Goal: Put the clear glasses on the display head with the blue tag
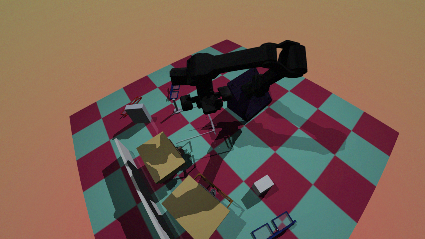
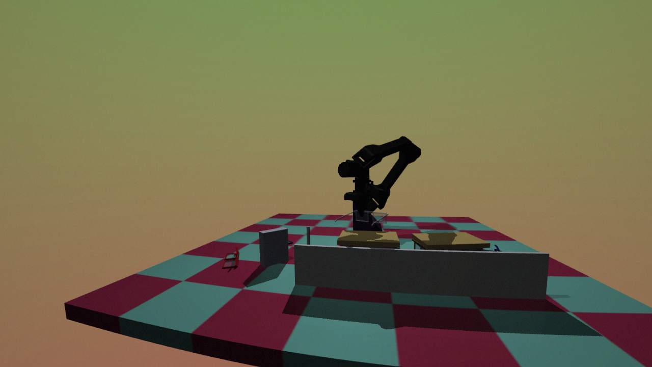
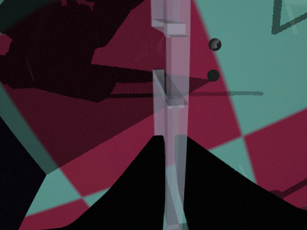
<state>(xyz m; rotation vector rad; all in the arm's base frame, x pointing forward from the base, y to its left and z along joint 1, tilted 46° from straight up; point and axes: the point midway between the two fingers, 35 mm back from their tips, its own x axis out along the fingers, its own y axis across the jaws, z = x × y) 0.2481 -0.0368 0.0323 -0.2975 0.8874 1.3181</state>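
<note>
Black parallel-jaw gripper (image 1: 211, 111) (image 2: 361, 213) (image 3: 169, 145): fingers nearly closed, pinching the clear-framed glasses (image 1: 196, 136) (image 2: 380, 217) (image 3: 178, 64). In wrist view, dark tapered fingers press on both sides of the pale, see-through frame front. Glasses hang above the red-and-teal checkered table (image 1: 323, 166) (image 2: 232, 314) (image 3: 211, 121), temples spread, off both display heads. From above, one temple reaches toward the nearer tan square-topped block (image 1: 158, 156) (image 2: 368, 238); contact there cannot be told. Blue tag: not made out.

Block (image 1: 263, 185) right of two heads (image 1: 160, 157) (image 1: 196, 207); wall (image 1: 139, 187) (image 2: 419, 273) left.
</note>
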